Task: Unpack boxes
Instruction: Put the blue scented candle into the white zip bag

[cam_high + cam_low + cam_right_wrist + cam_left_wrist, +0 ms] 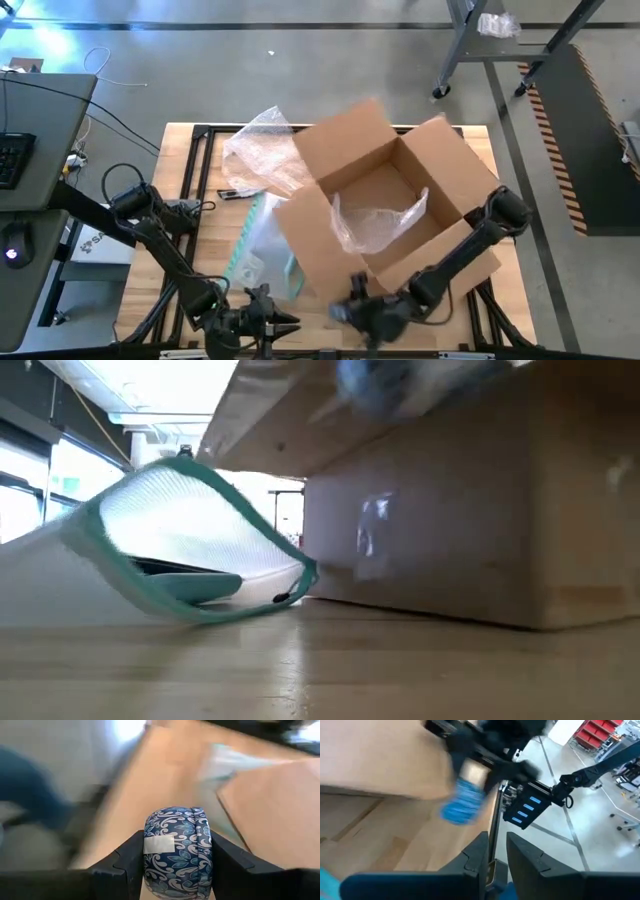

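The open brown cardboard box (390,190) stands on the table's right half with its flaps spread, and crumpled clear film (380,225) lies inside it. My right gripper (177,855) hovers near the table's front edge, just in front of the box, shut on a round thing with a blue-and-white flower pattern (177,845). That thing also shows blurred in the left wrist view (462,805). My left gripper (496,850) is to its left at the front edge (285,322). Its fingers stand a narrow gap apart with nothing between them. My right gripper pinches the patterned round thing between its two fingers, one on each of its curved sides (147,855). A white label on it (159,844) faces the wrist camera. The fingers slant downward from the table's right. The thing is clear of the table top.
A flat clear pouch with a teal edge (262,250) lies left of the box, bulging upward in the low view (190,540). Bubble wrap (260,150) lies at the far left of the box. A desk with a keyboard (15,160) stands left of the table.
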### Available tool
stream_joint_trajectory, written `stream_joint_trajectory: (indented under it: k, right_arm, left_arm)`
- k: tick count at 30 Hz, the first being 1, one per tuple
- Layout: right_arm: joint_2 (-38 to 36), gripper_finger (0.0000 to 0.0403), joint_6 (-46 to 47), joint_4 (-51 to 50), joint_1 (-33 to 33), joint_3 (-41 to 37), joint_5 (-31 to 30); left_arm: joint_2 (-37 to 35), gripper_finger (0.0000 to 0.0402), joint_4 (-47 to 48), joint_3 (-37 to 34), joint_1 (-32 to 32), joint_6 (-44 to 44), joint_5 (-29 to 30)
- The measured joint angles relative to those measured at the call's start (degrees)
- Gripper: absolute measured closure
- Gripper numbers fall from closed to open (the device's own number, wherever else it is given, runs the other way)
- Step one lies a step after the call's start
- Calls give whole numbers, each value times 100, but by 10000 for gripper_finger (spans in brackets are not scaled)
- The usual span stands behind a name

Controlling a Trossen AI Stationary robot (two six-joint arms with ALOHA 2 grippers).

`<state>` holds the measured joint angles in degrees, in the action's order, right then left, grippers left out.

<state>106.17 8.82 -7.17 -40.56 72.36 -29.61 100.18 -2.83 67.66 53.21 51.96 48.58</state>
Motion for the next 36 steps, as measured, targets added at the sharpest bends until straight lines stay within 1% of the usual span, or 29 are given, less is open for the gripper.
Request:
stream_joint_trajectory:
  k: [3, 6, 9, 11, 14, 15, 17, 20, 22, 24, 27, 29, 31, 32, 34, 36]
  right_arm:
    - [0, 252, -465, 111, 439, 0, -341]
    - [-2, 252, -938, 212, 1034, 0, -529]
    - [-5, 252, -1140, 552, 1552, 0, -504]
    - [-52, 252, -1114, 796, 1675, 0, -7]
    - [-70, 252, -881, 936, 1511, 2, 1070]
    - [-9, 252, -881, 930, 1414, 2, 1212]
    - [162, 252, -877, 930, 1189, 2, 1235]
    - [577, 252, -678, 940, 1050, 2, 728]
    - [873, 252, -483, 993, 1124, 0, 337]
    - [1136, 252, -293, 1227, 1300, 0, 288]
    - [1432, 252, -176, 1865, 1536, 0, 537]
    - [1550, 252, -470, 2454, 1616, 0, 810]
    - [1624, 252, -1068, 3128, 1647, 0, 1124]
    - [1658, 252, -1413, 3382, 1670, 14, 1189]
    - [1783, 252, -2155, 3503, 1725, 208, 1233]
    - [1965, 252, -2892, 3304, 1840, 479, 1221]
  left_arm:
    - [-3, 357, -1, 0, 98, -3, 14]
    - [-7, 361, 0, 0, 195, -22, 22]
    - [-9, 363, 61, 0, 265, 5, 44]
    - [-9, 365, 97, 0, 316, 83, 76]
    - [-11, 369, 209, 0, 441, 430, 199]
    - [-11, 371, 260, 0, 490, 570, 257]
    - [-11, 376, 388, 0, 586, 898, 423]
    - [-52, 386, 896, 0, 704, 1680, 558]
    - [-106, 393, 1493, 0, 752, 2512, 553]
    - [-154, 399, 2254, 0, 820, 3558, 548]
    - [-182, 401, 3412, 0, 837, 4905, 298]
    - [-195, 401, 3926, 0, 830, 5430, 52]
    - [-195, 401, 4219, 0, 803, 5634, -174]
    - [-195, 401, 4268, 0, 787, 5650, -247]
    - [-195, 401, 4271, 0, 756, 5567, -303]
    - [-194, 401, 4251, 0, 730, 5419, -303]
